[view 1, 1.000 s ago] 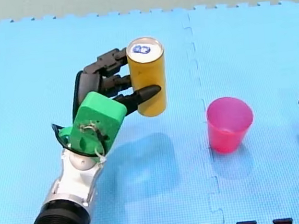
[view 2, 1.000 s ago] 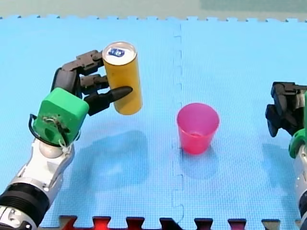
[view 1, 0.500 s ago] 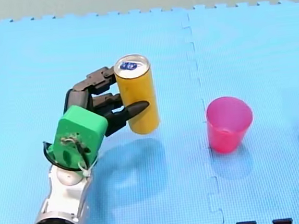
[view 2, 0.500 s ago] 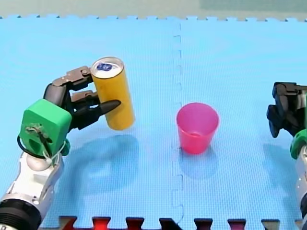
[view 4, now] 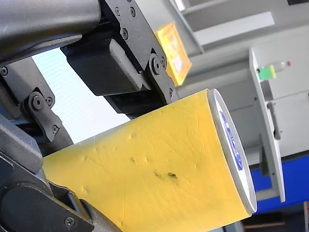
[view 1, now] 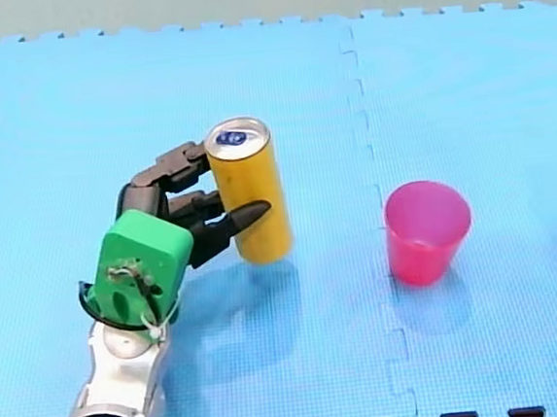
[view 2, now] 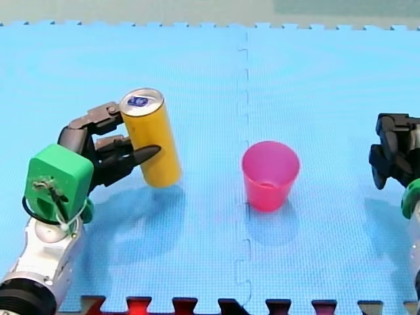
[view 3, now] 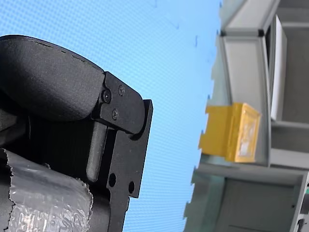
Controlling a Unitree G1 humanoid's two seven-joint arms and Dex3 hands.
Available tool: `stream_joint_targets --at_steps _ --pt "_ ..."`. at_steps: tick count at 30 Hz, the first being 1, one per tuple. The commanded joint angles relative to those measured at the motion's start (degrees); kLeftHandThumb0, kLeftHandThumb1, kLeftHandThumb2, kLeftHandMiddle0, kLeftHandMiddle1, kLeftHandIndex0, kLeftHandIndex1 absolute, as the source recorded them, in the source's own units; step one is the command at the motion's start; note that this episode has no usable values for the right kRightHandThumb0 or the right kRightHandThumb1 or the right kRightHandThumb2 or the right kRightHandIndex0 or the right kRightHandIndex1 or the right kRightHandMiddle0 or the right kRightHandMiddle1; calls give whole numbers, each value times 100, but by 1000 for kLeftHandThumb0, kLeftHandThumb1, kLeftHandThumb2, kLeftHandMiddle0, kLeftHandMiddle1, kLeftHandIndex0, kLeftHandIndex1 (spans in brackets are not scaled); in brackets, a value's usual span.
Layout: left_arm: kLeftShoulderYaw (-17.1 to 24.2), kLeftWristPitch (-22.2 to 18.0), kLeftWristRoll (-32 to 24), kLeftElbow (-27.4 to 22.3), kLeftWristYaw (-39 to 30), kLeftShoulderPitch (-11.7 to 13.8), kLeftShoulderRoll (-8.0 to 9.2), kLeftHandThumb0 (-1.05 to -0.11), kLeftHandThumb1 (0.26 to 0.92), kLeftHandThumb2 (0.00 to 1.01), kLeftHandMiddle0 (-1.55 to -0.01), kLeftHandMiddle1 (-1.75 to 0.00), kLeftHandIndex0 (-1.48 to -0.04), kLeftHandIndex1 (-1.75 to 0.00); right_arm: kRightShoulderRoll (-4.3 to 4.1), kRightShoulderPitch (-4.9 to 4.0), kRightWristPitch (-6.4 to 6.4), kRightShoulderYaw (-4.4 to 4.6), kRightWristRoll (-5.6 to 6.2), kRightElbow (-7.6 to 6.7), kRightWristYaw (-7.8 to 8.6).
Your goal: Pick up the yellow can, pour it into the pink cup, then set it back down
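The left hand (view 1: 176, 212) reached in from the near left over the blue foam mat (view 1: 462, 75); its dark fingers (view 1: 245, 216) were closed around the yellow can (view 1: 250, 191), one finger crossing the front of the can low down and the others wrapped behind it near the top; a green housing (view 1: 142, 269) sat on the wrist just behind them. The can stood nearly upright, its top leaning a little toward the hand, its silver lid with a blue mark facing up; its base was at the mat with its shadow right beside it, though whether it touched the mat could not be told. In the second wrist view the same can (view 4: 169, 164) lay clamped between the black finger links (view 4: 116, 63), its yellow side lightly dented and scuffed.

The pink cup (view 1: 427, 230) stood upright and open-mouthed on the mat, to the right of the can and apart from it, just right of the toothed seam (view 1: 361, 94) between the mat's panels; the can was left of that seam. The right hand (view 2: 394, 151) was at the mat's right edge, well apart from the cup; whether it was open or closed could not be told.
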Motion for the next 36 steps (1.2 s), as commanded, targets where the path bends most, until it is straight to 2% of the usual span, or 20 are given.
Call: stream_joint_targets --at_steps 1,5,12,20,30,36 --pt "36 -2 -44 60 -18 -88 -14 -365 776 0 -1355 -3 -1214 -1 -55 -8 -37 -1 -4 -17 -17" --pt "90 -26 -131 263 -136 -142 -76 -363 775 2 -1355 -2 -1215 -1 -70 -12 -37 -2 -7 -18 -5" --pt "264 -321 -297 781 -400 -286 -169 -358 779 2 -1357 -2 -1216 -1 -96 -24 -26 -34 26 -18 48" --pt "327 -195 -317 1002 -408 -358 -282 -348 781 1 -1356 -1 -1217 0 -124 -28 -29 -57 48 -31 71" --pt "331 -319 -220 1171 -352 -345 -307 -344 784 1 -1332 -1 -1213 0 -148 -29 -26 -71 80 -51 90" --pt "268 -537 -42 1237 -191 -317 -281 -350 786 1 -1357 -13 -1213 0 -158 -24 -28 -69 75 -49 81"
